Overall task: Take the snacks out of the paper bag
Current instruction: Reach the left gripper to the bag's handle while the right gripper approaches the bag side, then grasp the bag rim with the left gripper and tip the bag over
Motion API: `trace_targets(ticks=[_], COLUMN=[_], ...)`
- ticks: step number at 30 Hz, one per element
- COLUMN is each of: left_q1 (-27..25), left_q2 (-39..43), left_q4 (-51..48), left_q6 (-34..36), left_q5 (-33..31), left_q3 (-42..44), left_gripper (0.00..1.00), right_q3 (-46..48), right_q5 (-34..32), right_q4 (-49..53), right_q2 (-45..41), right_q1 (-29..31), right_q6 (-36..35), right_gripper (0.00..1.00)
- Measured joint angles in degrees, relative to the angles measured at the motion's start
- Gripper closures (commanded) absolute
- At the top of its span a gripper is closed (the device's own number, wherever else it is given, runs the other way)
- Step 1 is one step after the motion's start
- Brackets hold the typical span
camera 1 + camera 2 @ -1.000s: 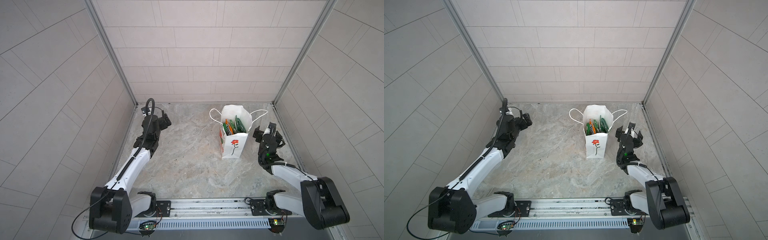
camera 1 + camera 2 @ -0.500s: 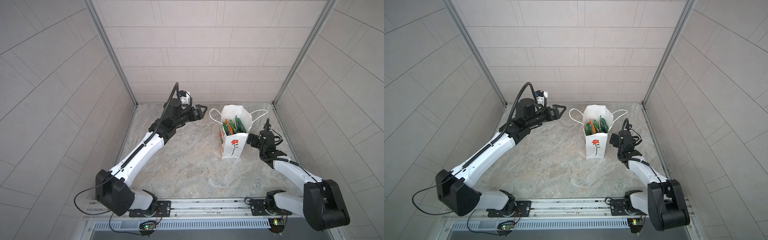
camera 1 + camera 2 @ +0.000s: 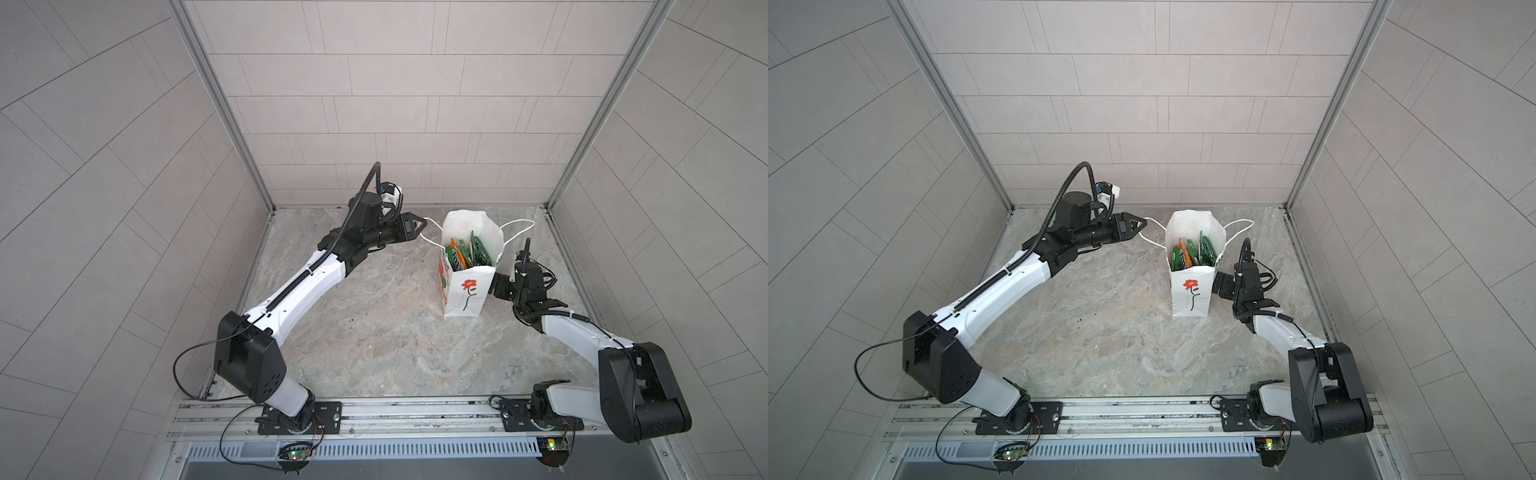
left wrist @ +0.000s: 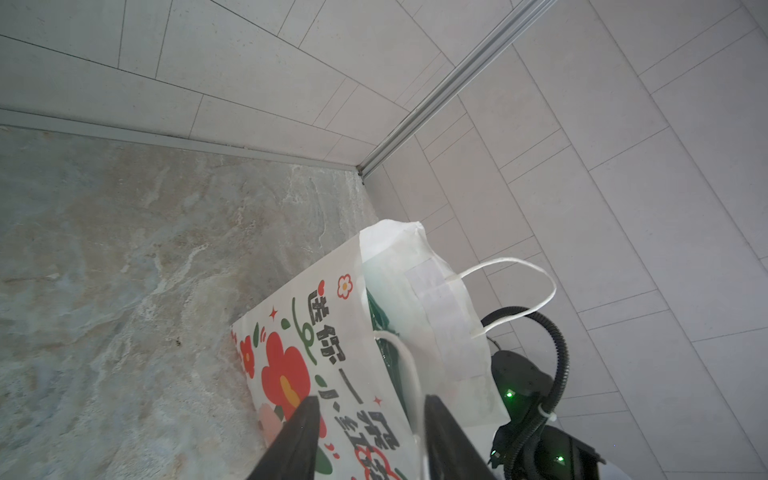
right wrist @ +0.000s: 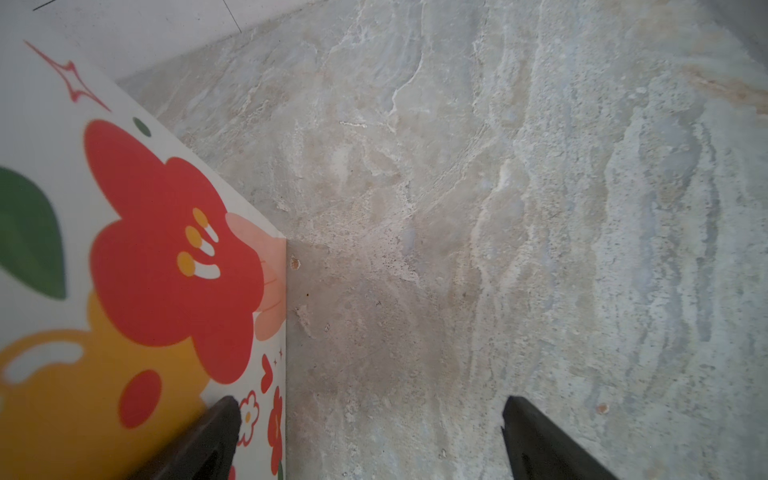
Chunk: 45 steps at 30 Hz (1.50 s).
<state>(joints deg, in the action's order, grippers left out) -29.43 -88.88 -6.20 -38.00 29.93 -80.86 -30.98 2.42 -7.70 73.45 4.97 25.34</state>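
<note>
The white paper bag (image 3: 467, 295) (image 3: 1192, 297) stands upright at the back right of the marble floor, a red flower on its front. The snacks (image 3: 465, 253) (image 3: 1192, 253) poke out of its open top: one orange packet among green ones. My left gripper (image 3: 419, 226) (image 3: 1141, 226) (image 4: 372, 405) is at the bag's left cord handle (image 4: 409, 374), jaws partly apart with the cord running between them. My right gripper (image 3: 496, 286) (image 5: 370, 415) is open and low at the bag's right side (image 5: 83, 291), one finger (image 5: 216, 432) against the paper.
The tiled back wall (image 3: 395, 145) rises close behind the bag, and the right side wall (image 3: 623, 208) is near my right arm. The bag's right cord handle (image 3: 519, 228) loops out above my right gripper. Both arm bases sit on a metal rail (image 3: 395, 415) in front.
My left arm swung from the left wall across to the bag's left handle, and its jaws narrowed. My right gripper moved in against the bag's right side and stayed open.
</note>
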Motion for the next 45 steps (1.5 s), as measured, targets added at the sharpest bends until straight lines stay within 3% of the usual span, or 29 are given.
trace_targets(ticks=[8,21,38,45], left_q1=[0.0,0.2,12.5,12.9], left_q2=[-1.6,-2.6,-0.8,-0.7], left_q4=[1.1,-11.8,-27.6,-31.4], left_q6=[-0.9,5.7,13.6,15.3], left_q5=[1.8,0.4,0.0,0.8], left_q3=[-1.8,-11.4,-19.4,-21.2], left_gripper=[0.99,1.0,1.0,1.0], right_q3=[-0.9,-3.2,-16.7,-25.8], right_q5=[1.5,4.9,5.3,5.2], right_q4=[-0.7,-2.4,-11.4,-15.9], right_q2=[2.9,11.6,27.8,36.0], right_q1=[0.0,3.0,29.4,36.0], right_q6=[0.1,2.2,11.2,14.6], right_gripper=[0.0,0.01,0.01,0.01])
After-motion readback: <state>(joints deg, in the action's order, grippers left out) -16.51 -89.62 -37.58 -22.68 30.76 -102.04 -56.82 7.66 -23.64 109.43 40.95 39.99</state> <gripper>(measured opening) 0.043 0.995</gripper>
